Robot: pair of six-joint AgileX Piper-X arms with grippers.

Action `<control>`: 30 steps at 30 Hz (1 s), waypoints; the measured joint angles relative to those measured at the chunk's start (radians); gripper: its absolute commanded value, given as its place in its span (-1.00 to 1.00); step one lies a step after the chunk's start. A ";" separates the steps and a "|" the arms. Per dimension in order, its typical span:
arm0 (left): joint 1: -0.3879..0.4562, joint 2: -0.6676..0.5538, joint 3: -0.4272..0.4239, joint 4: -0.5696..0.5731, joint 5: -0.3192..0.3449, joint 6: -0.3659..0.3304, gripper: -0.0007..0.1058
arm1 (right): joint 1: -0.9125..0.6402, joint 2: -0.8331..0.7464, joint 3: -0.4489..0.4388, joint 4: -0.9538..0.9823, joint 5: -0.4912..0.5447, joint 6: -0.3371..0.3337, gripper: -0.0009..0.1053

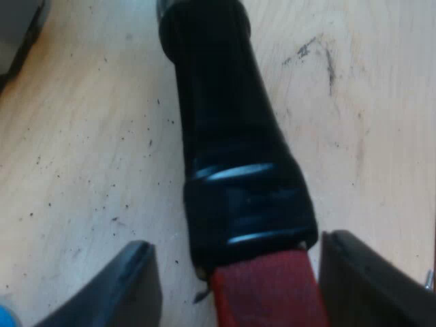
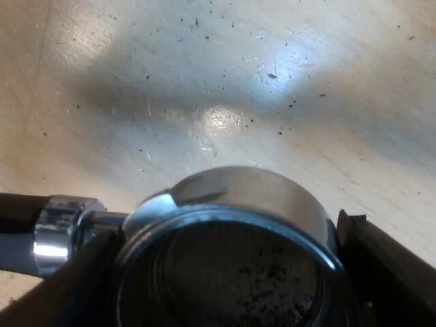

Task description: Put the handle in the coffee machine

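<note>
The holder's dark handle [image 1: 225, 116] runs away from my left gripper [image 1: 238, 272] over the wooden table, and its red end [image 1: 269, 293] lies between the two black fingers. One finger [image 1: 368, 279] is against the red end. The other finger [image 1: 116, 289] stands a little apart from it, so this gripper is open around the handle. My right gripper [image 2: 231, 272] is shut on the holder's round metal head [image 2: 238, 197], one finger on each side. The basket [image 2: 238, 272] inside the head looks dark with coffee specks. The chrome collar [image 2: 58, 228] leads off to the handle.
The light wooden table [image 2: 204, 82] carries scattered dark coffee specks and a few scratches [image 1: 320, 58]. A grey object [image 1: 17, 34] stands at the table's edge to the left of the handle's far end. A small blue bit [image 1: 4, 317] shows beside my left finger.
</note>
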 measured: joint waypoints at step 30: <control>0.003 0.000 0.000 0.000 -0.028 -0.018 -0.98 | 0.000 0.000 0.000 -0.009 0.021 0.036 -0.22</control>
